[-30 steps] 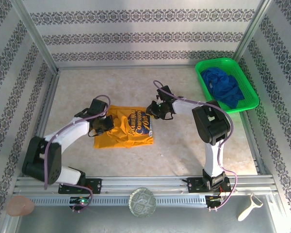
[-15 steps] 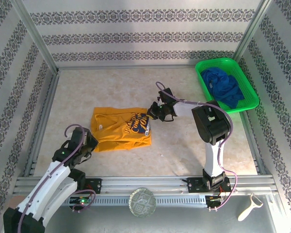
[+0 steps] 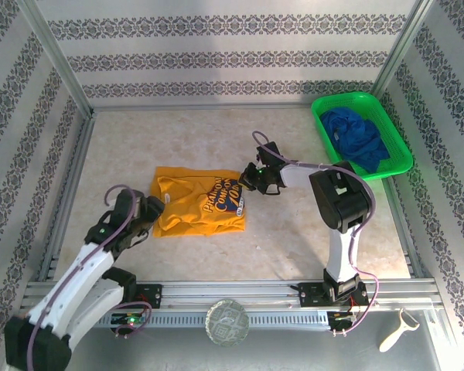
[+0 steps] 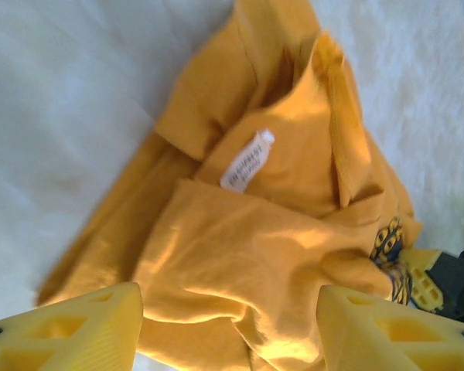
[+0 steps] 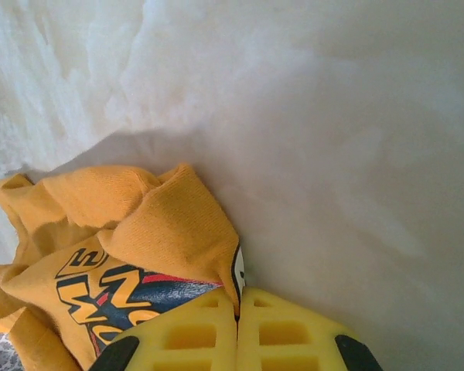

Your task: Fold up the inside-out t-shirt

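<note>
The inside-out t-shirt lies crumpled on the pale table. The right gripper is clenched on its right edge, and the left gripper stands released just beside its left edge. Patterned walls enclose the table, and a green basket in the far right corner holds a blue garment.

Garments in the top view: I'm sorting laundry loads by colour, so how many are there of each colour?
Yellow t-shirt, on the table: 1
Dark blue garment, in the green basket: 1
Total: 2
</note>
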Controlling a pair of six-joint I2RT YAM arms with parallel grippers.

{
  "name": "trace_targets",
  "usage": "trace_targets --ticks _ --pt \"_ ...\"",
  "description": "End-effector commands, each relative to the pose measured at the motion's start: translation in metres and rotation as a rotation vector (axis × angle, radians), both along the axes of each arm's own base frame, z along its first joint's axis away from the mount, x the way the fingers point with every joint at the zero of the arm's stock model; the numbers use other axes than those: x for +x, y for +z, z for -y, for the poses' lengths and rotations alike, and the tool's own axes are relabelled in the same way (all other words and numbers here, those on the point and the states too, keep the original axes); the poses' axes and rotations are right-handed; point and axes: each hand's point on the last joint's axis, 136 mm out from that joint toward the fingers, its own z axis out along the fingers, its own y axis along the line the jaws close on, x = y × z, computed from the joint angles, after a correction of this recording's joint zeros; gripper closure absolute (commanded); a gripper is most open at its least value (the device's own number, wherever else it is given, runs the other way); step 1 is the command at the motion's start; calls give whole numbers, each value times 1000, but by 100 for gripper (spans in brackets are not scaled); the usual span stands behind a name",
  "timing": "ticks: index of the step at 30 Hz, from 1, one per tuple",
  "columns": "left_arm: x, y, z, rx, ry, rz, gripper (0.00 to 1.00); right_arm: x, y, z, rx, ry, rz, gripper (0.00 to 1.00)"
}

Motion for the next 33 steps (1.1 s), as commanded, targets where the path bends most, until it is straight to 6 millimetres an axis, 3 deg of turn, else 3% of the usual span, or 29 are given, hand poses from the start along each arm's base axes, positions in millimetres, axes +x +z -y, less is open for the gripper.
trace_targets --ticks 1,3,9,14,19,22,23,25,27,30,33 --pt "27 3 53 -133 -143 35 39 -1 6 24 -59 -70 19 100" --pt "34 -11 71 -146 -189 -4 39 -7 7 35 -96 -90 20 100" --pt "58 -57 85 -100 -217 -115 39 -48 5 73 -207 -185 -3 100" --pt "104 -73 98 -17 -341 -148 39 -103 -3 99 -275 -248 -24 100" --pt "160 -86 127 -19 -525 -195 39 -160 -11 93 -294 -266 -20 100" --pt "191 -78 140 10 -607 -172 39 -186 -10 75 -279 -255 -2 100" --pt "199 -74 143 20 -627 -163 39 -193 -8 66 -271 -232 9 96" --pt "211 -64 147 33 -668 -148 37 -203 5 49 -254 -166 38 61" --pt "218 -46 144 50 -694 -131 35 -206 23 44 -257 -113 72 44" --pt "219 -11 127 86 -689 -81 30 -197 65 63 -303 -96 191 37" --pt "212 21 109 108 -666 -47 25 -170 103 89 -289 -92 260 37"
